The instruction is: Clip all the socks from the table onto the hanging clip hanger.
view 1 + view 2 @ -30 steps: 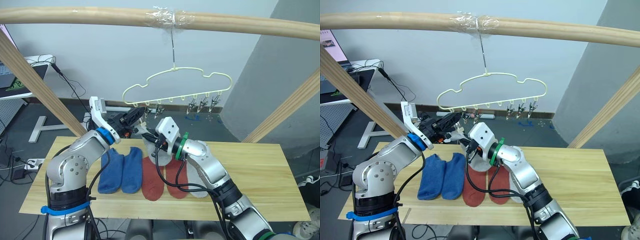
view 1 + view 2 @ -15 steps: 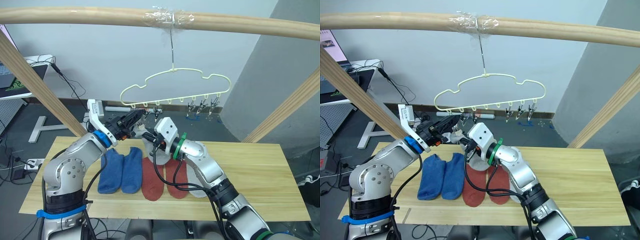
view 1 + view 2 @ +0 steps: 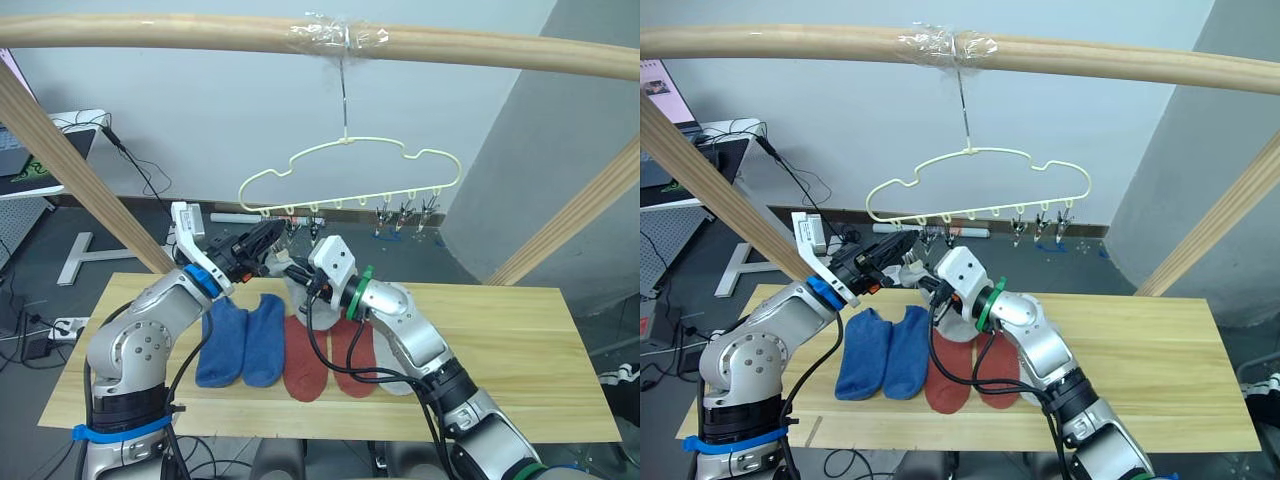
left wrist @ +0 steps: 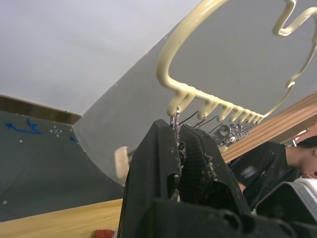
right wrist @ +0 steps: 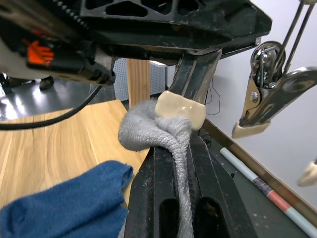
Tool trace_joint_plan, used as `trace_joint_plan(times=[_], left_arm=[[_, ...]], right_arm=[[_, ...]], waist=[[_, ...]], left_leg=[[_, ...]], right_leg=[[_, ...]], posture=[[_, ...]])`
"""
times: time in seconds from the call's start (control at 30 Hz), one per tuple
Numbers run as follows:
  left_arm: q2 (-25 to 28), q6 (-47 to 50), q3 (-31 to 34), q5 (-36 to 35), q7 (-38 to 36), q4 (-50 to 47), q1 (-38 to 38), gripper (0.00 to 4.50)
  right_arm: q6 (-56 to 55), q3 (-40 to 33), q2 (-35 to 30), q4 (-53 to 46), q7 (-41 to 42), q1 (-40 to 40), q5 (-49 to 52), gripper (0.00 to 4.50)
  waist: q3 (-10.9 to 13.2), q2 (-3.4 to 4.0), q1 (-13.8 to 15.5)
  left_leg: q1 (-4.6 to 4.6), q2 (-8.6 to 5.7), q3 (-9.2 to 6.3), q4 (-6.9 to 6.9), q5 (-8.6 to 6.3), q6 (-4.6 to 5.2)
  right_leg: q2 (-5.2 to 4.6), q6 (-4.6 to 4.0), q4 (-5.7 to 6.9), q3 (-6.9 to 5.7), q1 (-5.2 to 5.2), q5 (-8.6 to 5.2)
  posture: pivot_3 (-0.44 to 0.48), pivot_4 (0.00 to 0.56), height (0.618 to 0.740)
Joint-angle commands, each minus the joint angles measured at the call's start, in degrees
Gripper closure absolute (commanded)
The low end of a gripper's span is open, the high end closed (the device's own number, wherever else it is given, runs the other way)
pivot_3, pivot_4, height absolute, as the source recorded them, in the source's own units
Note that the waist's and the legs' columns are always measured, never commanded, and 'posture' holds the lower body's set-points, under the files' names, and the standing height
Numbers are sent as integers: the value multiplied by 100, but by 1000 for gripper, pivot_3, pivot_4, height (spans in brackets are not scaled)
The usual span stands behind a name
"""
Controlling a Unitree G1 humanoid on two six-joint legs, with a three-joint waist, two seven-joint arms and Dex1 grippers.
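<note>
The right gripper (image 5: 181, 163) is clamped on a light grey sock (image 5: 148, 131), whose bunched top bulges out above its black fingers (image 5: 218, 198); the cream tip of a metal clip (image 5: 179, 109) presses onto that knit. In the head views the right gripper (image 3: 298, 275) is raised over the surface, and the grey sock (image 3: 300, 300) hangs down from it toward the planks.

The left gripper (image 4: 177, 148) is pinched narrow on the upper handles of that same clip (image 4: 175, 121), which hangs from the first loop of the clip hanger (image 4: 198, 94). In the head view the left gripper (image 3: 268, 240) sits at about 10 o'clock from the right one, nearly touching it, just under the left end of the clip hanger (image 3: 350, 170).

More dark clips (image 3: 405, 215) dangle along the hanger's lower bar toward 3 o'clock. The hanger's hook goes up to a round wooden pole (image 3: 150, 32), fixed there with clear tape (image 3: 335, 35).

On the wooden surface (image 3: 520, 350) lie two blue socks (image 3: 243, 340) side by side, then two rust-red socks (image 3: 305, 360) at their 3 o'clock, touching along their edges. Another light grey sock (image 3: 395, 380) lies partly under the right arm, just beside the red pair.
</note>
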Motion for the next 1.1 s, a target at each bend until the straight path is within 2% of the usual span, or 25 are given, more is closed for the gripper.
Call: trace_joint_plan(times=[0.03,0.23,0.6,1.1], left_arm=[[76,-83,-1,75,-143,106,26,4374],[81,-153,-17,174,-259,242,12,4374],[33,6,-22,46,-51,6,-67,4374],[-15,73,-29,35,111,-154,53,4374]], right_arm=[[-185,26,-97,-488,100,195,14,4500],[-200,-4,-60,-587,58,355,66,4500],[-249,6,93,-139,-246,142,-198,4500],[-338,-97,302,-155,-331,55,-89,4500]], waist=[[0,0,4],[0,0,-27],[0,0,-30],[0,0,-26]], left_leg=[[0,0,1,0,0,0],[5,3,1,0,0,0],[4,2,2,0,1,-1],[3,2,1,-1,1,-1]], right_leg=[[0,0,0,1,0,0],[4,0,5,3,0,0],[3,-1,5,3,0,0],[3,-1,4,3,0,0]], posture=[[80,210,705],[76,209,705],[77,208,705],[88,209,705]])
